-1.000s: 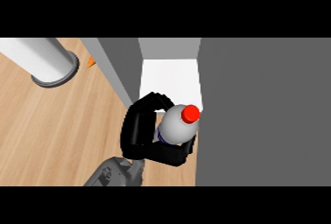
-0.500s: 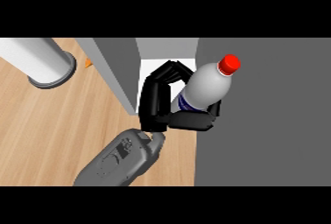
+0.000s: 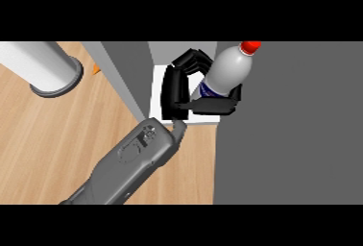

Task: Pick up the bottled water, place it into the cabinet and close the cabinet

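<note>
Where hand grips, bottled water base hidden

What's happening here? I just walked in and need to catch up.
One black hand has its fingers curled round a water bottle with a red cap, holding it over the white floor of the open cabinet. Its grey forearm reaches in across the wooden floor. The bottle is tilted and not yet released. No other hand shows.

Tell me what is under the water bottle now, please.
Under the water bottle the hand curls its fingers round the lower body. Beneath shows the cabinet's white shelf; the bottle's base is covered.
</note>
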